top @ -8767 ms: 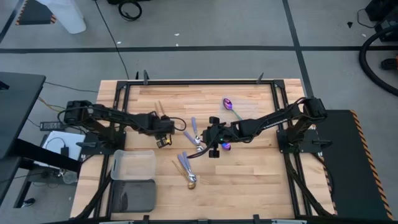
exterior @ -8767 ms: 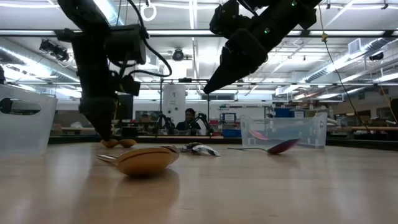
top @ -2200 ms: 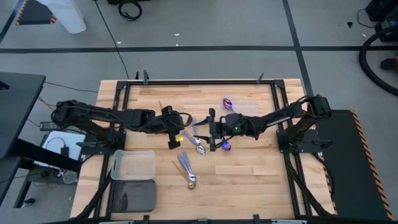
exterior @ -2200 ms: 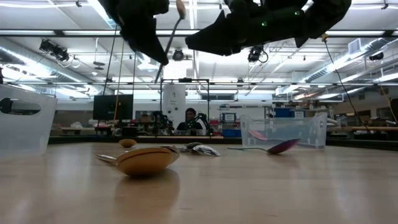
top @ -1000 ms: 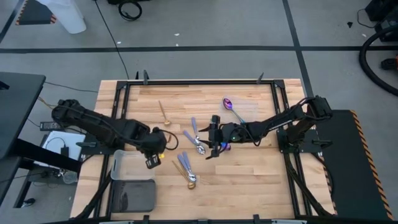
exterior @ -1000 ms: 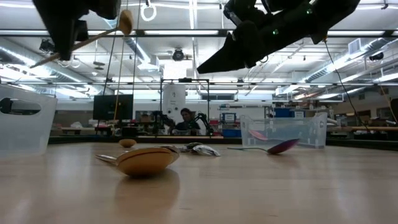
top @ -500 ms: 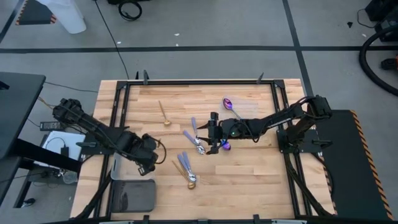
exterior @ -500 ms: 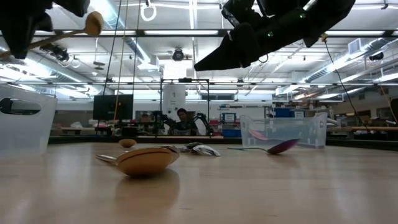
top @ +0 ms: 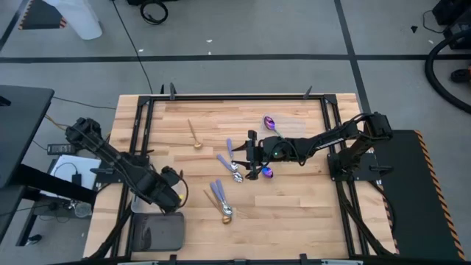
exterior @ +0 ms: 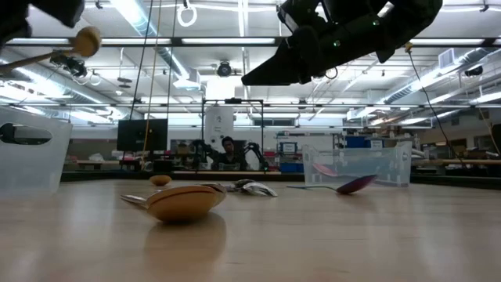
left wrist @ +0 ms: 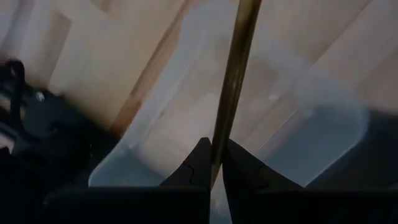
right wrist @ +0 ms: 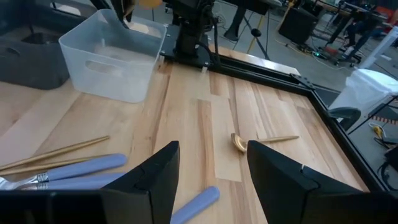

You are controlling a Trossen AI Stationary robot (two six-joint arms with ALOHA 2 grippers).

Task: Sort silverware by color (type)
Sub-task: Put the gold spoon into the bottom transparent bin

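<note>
L gripper (left wrist: 211,163) at near-left of tabletop (top: 294,206), over the clear bin (left wrist: 311,118), fingers (left wrist: 189,168) clamped on a gold spoon (left wrist: 233,81) by its handle; in low view the spoon (exterior: 82,39) sits up high, bowl end out. Grey bin (top: 156,232) just nearer than the clear one. On the wood nearest the front edge: gold spoon (top: 227,214) w/ lavender-handled pieces (top: 216,190) beside it. Mid-tabletop: R gripper (top: 252,156) hovers above the cluster, fingers (right wrist: 152,180) part open, nothing held; lavender-handled silver spoons (top: 229,163) just under/beside it, purple-blue spoon (top: 268,172) close by. Farther back: lone gold spoon (top: 195,136) left of centre, another purple-blue spoon (top: 270,124) w/ teal handle toward far right. Low view: clear container (exterior: 356,163) and a person (exterior: 228,150) well beyond.
</note>
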